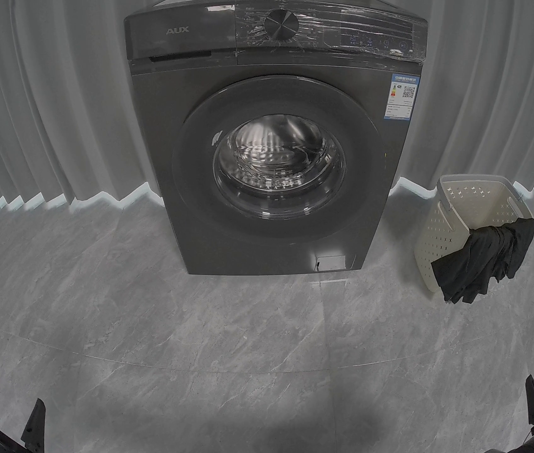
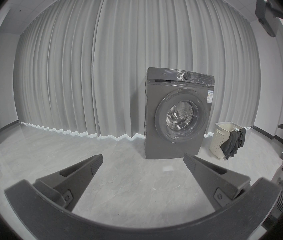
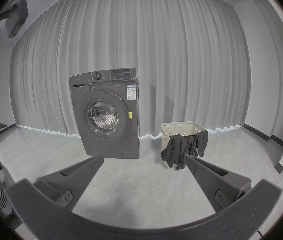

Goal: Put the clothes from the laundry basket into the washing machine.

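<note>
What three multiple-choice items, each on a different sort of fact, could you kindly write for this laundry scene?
1. Where is the laundry basket? A) right of the washing machine B) on top of it C) left of it
2. What colour are the clothes over its rim? A) white B) black C) red
3. How is the machine's door? A) shut B) wide open C) missing
Answers: A, it stands on the robot's right; B, dark cloth drapes the pale rim; A, the door sits flush.
</note>
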You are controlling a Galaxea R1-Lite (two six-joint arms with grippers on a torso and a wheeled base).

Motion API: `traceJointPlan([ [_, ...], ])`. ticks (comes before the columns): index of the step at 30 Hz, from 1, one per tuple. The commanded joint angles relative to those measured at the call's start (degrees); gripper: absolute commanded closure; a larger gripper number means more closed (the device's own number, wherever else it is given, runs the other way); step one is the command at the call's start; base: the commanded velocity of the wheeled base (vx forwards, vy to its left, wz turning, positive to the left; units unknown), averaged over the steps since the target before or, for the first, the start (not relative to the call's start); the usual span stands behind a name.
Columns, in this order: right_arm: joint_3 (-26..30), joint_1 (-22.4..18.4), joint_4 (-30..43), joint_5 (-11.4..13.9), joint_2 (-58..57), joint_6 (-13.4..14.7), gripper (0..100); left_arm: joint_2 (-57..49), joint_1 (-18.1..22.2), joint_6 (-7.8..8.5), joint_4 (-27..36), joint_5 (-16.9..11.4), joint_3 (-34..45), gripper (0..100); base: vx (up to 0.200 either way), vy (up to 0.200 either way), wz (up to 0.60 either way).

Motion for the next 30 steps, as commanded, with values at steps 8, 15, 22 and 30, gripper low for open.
traceJointPlan([
  [8, 1.01, 0.05, -0.04, 0.01, -0.94, -0.09, 0, -0.96, 0.04, 0.14, -0.01, 0.01, 0.92, 0, 0.175, 0.000, 0.00],
  [15, 1.01, 0.05, -0.04, 0.01, -0.94, 0.00, 0, -0.96, 0.04, 0.14, -0.01, 0.10, 0.92, 0, 0.000, -0.057, 0.00],
  [22, 1.01, 0.05, 0.05, 0.01, -0.94, 0.00, 0, -0.96, 0.04, 0.14, -0.01, 0.10, 0.92, 0, 0.000, -0.200, 0.00],
  [30, 1.01, 0.05, -0.04, 0.01, -0.94, -0.09, 0, -0.96, 0.04, 0.14, -0.01, 0.10, 0.92, 0, 0.000, -0.200, 0.00],
])
